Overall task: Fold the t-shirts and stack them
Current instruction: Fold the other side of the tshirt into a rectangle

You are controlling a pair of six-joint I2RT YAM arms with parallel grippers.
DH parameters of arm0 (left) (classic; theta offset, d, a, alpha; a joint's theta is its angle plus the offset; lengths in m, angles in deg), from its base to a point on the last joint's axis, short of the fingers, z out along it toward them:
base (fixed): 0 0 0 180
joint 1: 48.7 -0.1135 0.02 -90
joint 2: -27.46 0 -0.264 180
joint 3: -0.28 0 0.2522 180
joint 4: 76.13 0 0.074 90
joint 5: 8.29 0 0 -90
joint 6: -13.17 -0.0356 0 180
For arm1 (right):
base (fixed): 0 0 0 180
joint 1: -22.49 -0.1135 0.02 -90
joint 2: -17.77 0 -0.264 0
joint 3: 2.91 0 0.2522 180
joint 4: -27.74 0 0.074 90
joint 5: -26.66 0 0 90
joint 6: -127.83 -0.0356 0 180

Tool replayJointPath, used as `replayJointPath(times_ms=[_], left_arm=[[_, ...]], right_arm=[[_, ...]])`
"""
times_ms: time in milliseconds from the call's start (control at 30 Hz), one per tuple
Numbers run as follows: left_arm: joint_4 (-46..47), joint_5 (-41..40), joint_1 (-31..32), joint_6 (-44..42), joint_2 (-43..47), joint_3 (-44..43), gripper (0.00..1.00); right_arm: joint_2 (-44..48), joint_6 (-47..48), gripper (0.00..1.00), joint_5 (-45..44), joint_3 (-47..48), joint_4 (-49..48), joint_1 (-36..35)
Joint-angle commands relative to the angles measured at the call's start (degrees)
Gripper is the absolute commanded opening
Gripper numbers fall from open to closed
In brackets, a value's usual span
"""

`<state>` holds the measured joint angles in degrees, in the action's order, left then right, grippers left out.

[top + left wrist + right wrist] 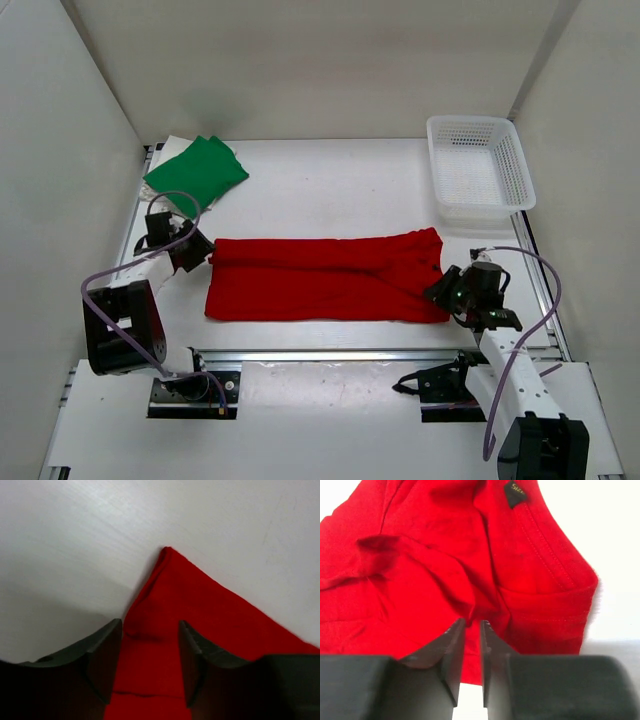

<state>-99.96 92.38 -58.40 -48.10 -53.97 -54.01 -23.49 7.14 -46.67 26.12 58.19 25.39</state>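
The red t-shirt [325, 280] lies folded into a long band across the middle of the table. My left gripper [197, 251] sits at its left end, jaws open, with a corner of the red cloth [200, 610] lying flat between the fingers [107, 650]. My right gripper [446, 289] is at the shirt's right end near the collar, its jaws a narrow gap apart over a fold of red cloth [420, 580]. The green t-shirt [195, 172] lies folded at the back left on top of a white t-shirt [172, 147], of which only an edge shows.
A white mesh basket [470, 121] stands at the back right. White walls close in the table on three sides. A black size label [514, 493] shows inside the red collar. The aluminium rail [330, 354] runs along the near edge.
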Motion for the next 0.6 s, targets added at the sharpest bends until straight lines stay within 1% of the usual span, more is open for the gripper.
replayJointPath(times_ms=[0,33,67,100,133,200,233,267,300,367,400,467,500,567], left_arm=[[2.59,7.25,-3.22,4.92,1.79,2.12,0.62],[3.64,8.38,-4.1,6.5,2.67,2.82,0.64],[4.87,8.22,-4.71,7.73,4.59,3.26,0.59],[5.84,7.18,-4.81,8.35,6.53,3.7,0.49],[6.11,6.73,-4.11,8.88,7.59,3.45,0.47],[6.64,3.06,-2.09,8.63,10.75,2.92,0.42],[6.9,1.38,0.96,8.19,11.46,2.57,0.41],[7.51,-0.9,4.21,7.75,12.42,2.39,0.39],[8.73,-1.97,5.9,7.66,12.96,2.56,0.39],[9.27,-4.6,12.65,7.83,12.96,3.61,0.39],[12.06,-4.96,15.47,8.27,12.53,4.05,0.39],[13.31,-4.53,18.46,8.71,11.65,5.98,0.39],[14.45,-4.18,19.53,9.41,11.29,6.6,0.37],[16.56,-3.12,20.76,9.76,11.46,8.62,0.38]], right_arm=[[1.88,-1.38,0.19,0.65,0.38,-3.07,0.71],[2.49,-0.16,0.23,-0.48,1.86,-2.54,0.53],[2.67,0.37,0.25,-2.76,3.52,-1.49,-0.69],[2.58,1.25,0.25,-3.65,5.46,-1.05,-2.7],[2.58,1.43,0.26,-6.36,6.26,0.0,-4.11],[1.01,1.96,0.2,-9.53,8.63,-0.6,-10.33],[-1.26,1.96,0.1,-10.85,9.25,-1.73,-11.76],[-2.33,2.22,0.05,-11.39,9.95,-4.1,-14.64],[-6.25,2.13,0.0,-11.83,11.26,-5.69,-17.37],[-14.86,3.71,0.0,-10.7,13.19,-11.21,-19.58],[-17.08,4.5,0.0,-9.91,15.38,-12.46,-20.2],[-24.9,6.51,0.07,-8.76,18.99,-14.91,-20.65],[-27.71,7.22,0.19,-6.49,20.49,-16.06,-20.04],[-30.45,8.02,0.34,-4.8,22.43,-17.73,-19.77]])
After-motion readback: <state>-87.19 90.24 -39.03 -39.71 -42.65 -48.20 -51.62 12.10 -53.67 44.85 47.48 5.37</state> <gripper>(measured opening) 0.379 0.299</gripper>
